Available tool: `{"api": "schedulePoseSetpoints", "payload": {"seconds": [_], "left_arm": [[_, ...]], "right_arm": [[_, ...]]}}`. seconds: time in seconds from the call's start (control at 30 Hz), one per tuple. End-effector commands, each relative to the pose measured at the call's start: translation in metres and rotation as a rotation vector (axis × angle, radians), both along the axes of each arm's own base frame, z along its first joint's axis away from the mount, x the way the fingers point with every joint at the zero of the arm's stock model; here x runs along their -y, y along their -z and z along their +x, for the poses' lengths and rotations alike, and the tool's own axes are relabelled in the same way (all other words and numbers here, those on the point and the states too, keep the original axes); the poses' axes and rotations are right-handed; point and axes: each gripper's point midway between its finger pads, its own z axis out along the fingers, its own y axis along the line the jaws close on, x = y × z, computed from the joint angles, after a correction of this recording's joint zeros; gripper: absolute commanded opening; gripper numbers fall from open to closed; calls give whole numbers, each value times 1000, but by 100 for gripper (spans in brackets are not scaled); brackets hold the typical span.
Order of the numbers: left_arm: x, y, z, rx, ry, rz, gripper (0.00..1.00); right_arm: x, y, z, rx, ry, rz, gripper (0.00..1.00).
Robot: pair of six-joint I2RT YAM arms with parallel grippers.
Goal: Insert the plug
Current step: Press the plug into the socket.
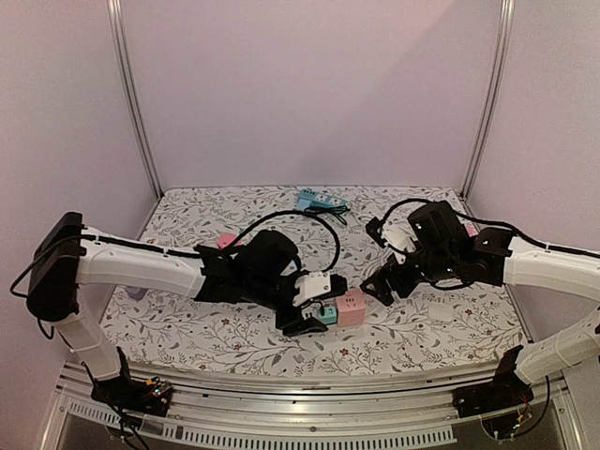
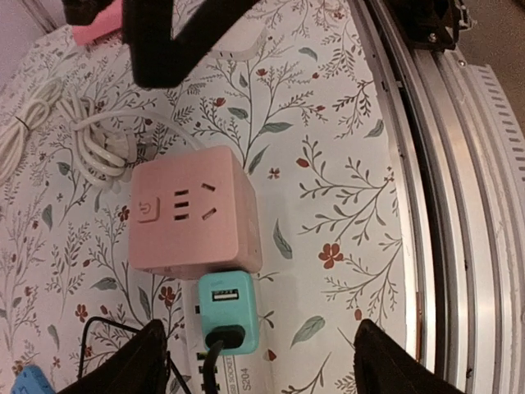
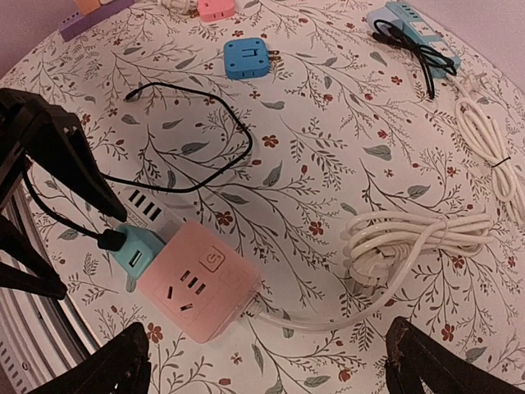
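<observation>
A teal plug (image 2: 228, 310) with a black cable lies flush against the left side of the pink cube socket (image 2: 193, 217). Its prongs are hidden. The plug lies between the fingers of my left gripper (image 2: 258, 365), which is open with a gap on both sides. From above, the left gripper (image 1: 314, 319) is low over the plug (image 1: 326, 314) beside the pink cube (image 1: 352, 307). My right gripper (image 3: 275, 369) is open and empty, hovering over the cube (image 3: 201, 283) and its white lead. It shows just right of the cube from above (image 1: 380, 286).
A white USB strip (image 3: 143, 209) lies under the teal plug. The coiled white cord (image 3: 418, 238) is right of the cube. A blue cube adapter (image 3: 246, 59) and a teal power strip (image 1: 314, 199) lie farther back. The metal front rail (image 2: 459, 164) is close by.
</observation>
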Motion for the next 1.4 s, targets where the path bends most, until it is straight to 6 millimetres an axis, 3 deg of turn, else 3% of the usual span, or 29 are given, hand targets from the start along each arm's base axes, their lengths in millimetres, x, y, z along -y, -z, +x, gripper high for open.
{"api": "schedulePoseSetpoints", "payload": {"seconds": [0.0,0.1,0.3,0.53,0.7,0.83,1.0,1.1,1.37], "left_arm": [[16,11,6,-6,-24,45,72],[18,25,14,-29,-83,96,65],[19,37,5,14,-50,114,55],[20,36,13,29,-84,153,48],[24,8,8,52,-35,143,55],[27,-12,11,33,-58,156,72],[13,19,15,-52,-110,306,75],[8,28,22,-52,-117,336,74],[8,40,17,-56,-69,337,58]], "right_arm": [[11,-10,-1,39,70,64,99],[16,-7,-5,44,68,69,99],[21,-3,-12,51,44,64,99],[19,-1,-15,64,1,46,99],[20,1,-17,71,-16,36,99],[21,2,-15,73,-15,28,99],[22,4,-14,67,-10,19,99],[24,2,-14,73,-6,20,99],[41,5,2,69,116,13,99]]}}
